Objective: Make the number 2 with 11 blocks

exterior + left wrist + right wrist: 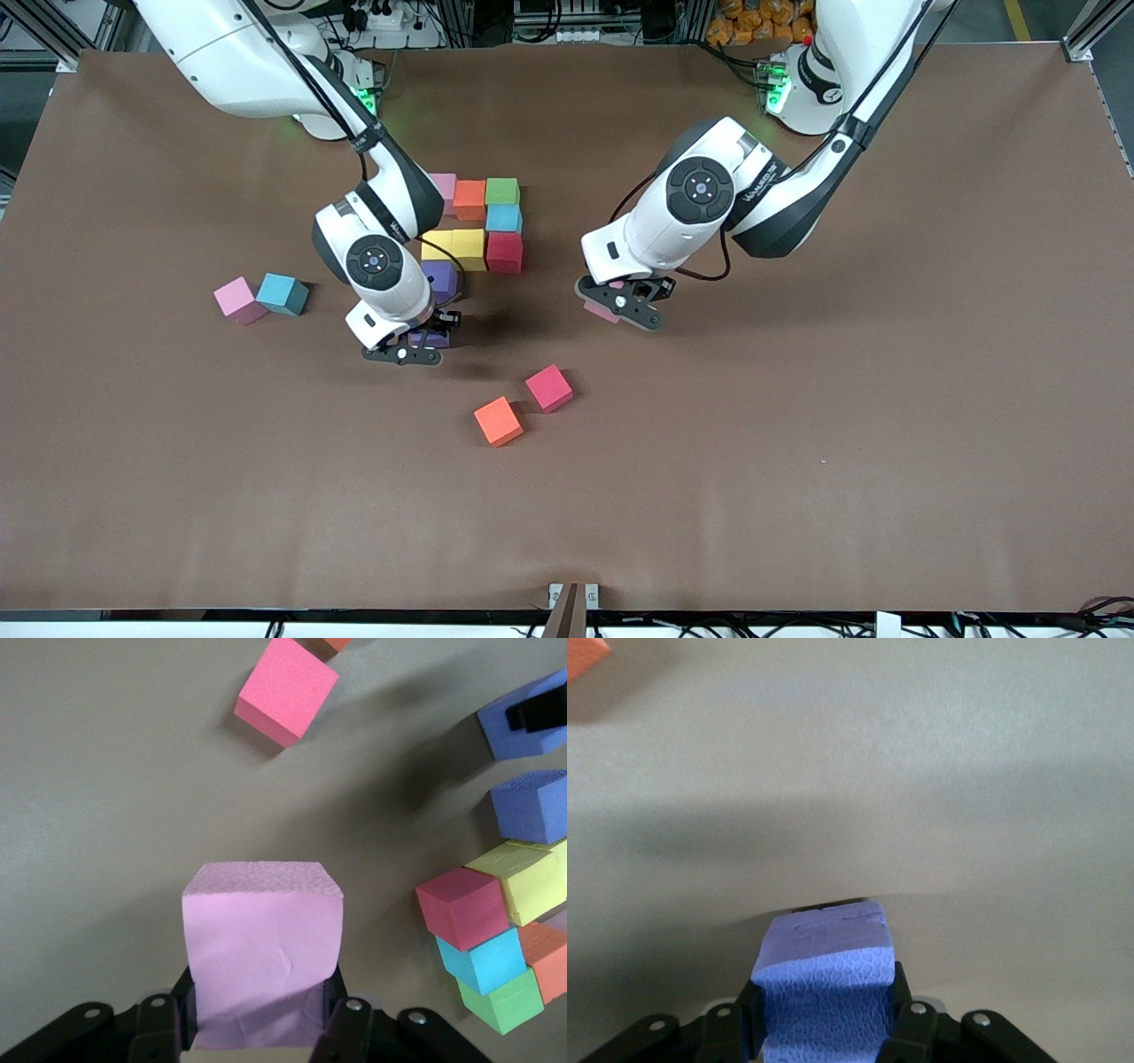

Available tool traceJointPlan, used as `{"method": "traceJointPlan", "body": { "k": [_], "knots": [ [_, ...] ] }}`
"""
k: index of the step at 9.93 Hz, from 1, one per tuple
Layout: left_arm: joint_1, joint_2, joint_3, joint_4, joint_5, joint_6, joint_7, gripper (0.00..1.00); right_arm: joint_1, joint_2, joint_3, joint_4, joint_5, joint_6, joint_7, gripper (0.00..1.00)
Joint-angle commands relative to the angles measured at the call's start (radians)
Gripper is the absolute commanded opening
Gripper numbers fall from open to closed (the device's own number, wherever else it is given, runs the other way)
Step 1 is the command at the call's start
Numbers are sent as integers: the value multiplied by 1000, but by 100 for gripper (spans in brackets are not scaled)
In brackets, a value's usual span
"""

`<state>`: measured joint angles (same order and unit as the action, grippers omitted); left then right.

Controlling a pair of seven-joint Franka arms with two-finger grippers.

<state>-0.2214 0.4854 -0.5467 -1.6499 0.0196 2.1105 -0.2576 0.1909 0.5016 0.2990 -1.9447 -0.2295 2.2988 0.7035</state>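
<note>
Left gripper (266,1028) clamps pale pink block (263,948); right gripper (826,1028) clamps purple block (826,988).

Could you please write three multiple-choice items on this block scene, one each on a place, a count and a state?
1. The loose orange cube lies beside: A) the magenta cube B) a green cube C) a yellow cube.
2. Yellow cubes in the cluster: A) one B) two C) four.
3. The left hand is: A) open over bare table B) shut on a pale pink cube C) shut on a yellow cube.

1 A, they sit together nearer the front camera. 2 B, side by side. 3 B, pink foam between its fingers.
</note>
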Motion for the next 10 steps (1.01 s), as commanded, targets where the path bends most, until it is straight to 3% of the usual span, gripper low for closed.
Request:
{"method": "traceJointPlan", "body": {
  "k": [1,3,10],
  "knots": [
    [-9,12,-1,19,-9,3,8,17,2,-47,2,-62,16,25,19,0],
    [-7,12,-1,21,-9,3,8,17,2,-51,2,-115,16,109,56,0],
    [-7,12,-1,19,-9,3,9,17,4,-67,6,-140,15,100,60,0]
  ]
}}
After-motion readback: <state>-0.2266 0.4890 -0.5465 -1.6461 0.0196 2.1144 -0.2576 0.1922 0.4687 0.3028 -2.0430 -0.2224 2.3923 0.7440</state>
